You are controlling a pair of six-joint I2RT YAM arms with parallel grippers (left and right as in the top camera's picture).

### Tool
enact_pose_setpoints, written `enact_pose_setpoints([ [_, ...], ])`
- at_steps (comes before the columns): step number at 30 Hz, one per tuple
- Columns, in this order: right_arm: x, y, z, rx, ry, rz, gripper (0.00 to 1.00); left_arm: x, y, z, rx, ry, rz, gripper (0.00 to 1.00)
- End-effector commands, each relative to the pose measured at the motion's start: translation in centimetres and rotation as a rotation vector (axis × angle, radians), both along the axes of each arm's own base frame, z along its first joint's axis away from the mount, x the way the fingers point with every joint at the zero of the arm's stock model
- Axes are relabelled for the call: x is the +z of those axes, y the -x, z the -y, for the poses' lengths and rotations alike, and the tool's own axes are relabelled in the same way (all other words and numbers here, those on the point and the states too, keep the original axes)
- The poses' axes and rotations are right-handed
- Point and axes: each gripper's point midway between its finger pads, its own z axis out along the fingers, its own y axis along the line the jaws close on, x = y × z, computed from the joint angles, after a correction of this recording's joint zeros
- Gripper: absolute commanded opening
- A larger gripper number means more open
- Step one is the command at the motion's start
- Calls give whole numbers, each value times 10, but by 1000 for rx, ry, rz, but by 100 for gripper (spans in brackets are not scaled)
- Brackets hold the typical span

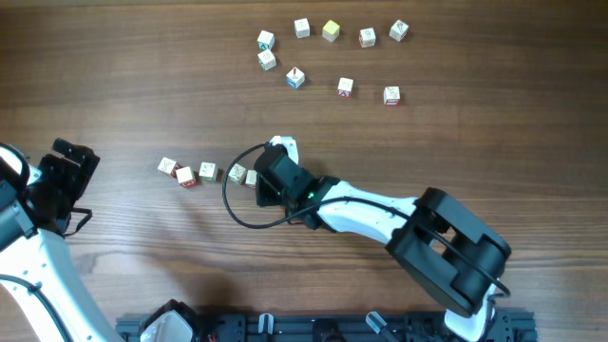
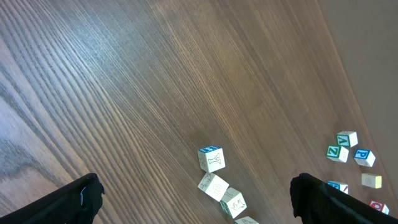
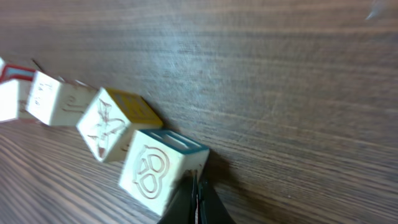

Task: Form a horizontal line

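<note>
1. Landmark: right gripper (image 3: 196,188), a black two-finger claw on a white arm. Clenched tight, fingertips pressed together, nothing between them.
2. Rests with those closed tips against the lower corner of a whitish wooden cube with a teal top face (image 3: 163,171), the end cube of the row.
3. Uneven row of small whitish wooden cubes with red and green face marks (image 1: 207,171): on the brown wood-grain table (image 1: 456,142), beginning at the right gripper and reaching away from it toward the left arm's side. Not straight; zigzags, with a small gap partway along in the overhead view.
4. Next along from the right gripper: a whitish cube with a yellow top face (image 3: 112,127), turned corner-on, touching the teal-topped one. Beyond it a plain whitish cube (image 3: 53,99), then a red-edged cube (image 3: 13,71) cut off by the frame edge.
5. Left gripper (image 1: 74,157), black, well apart from the right gripper, past the row's far end. Released, jaws spread wide, grasping nothing, over bare wood.
6. Scatter of nine loose cubes of the same kind (image 1: 295,78): well apart from the right gripper, across the table from the arm bases. Among them one pale yellow cube (image 1: 331,30).
7. Black cable loop (image 1: 231,204): just beside the right gripper, curving out on the row's side.
</note>
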Motion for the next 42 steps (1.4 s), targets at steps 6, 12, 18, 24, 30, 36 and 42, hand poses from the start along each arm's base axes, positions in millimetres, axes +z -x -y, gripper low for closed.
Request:
enact_pose_setpoints([
  [6, -8, 4, -8, 64, -30, -21, 4, 5, -2, 0, 3, 8, 19, 100],
  [12, -3, -2, -14, 85, -51, 22, 4, 5, -2, 0, 3, 8, 19, 100],
  [18, 0, -5, -16, 104, -52, 51, 4, 5, -2, 0, 3, 8, 19, 100],
  [24, 0, -9, -14, 102, -36, 79, 4, 5, -2, 0, 3, 8, 19, 100],
  [30, -7, -18, 5, -16, 10, 59, 4, 5, -2, 0, 3, 8, 19, 100],
  [36, -13, -17, 3, -10, 3, 46, 4, 5, -2, 0, 3, 8, 19, 100],
  [42, -13, -11, -7, 35, -41, 23, 4, 5, -2, 0, 3, 8, 19, 100],
])
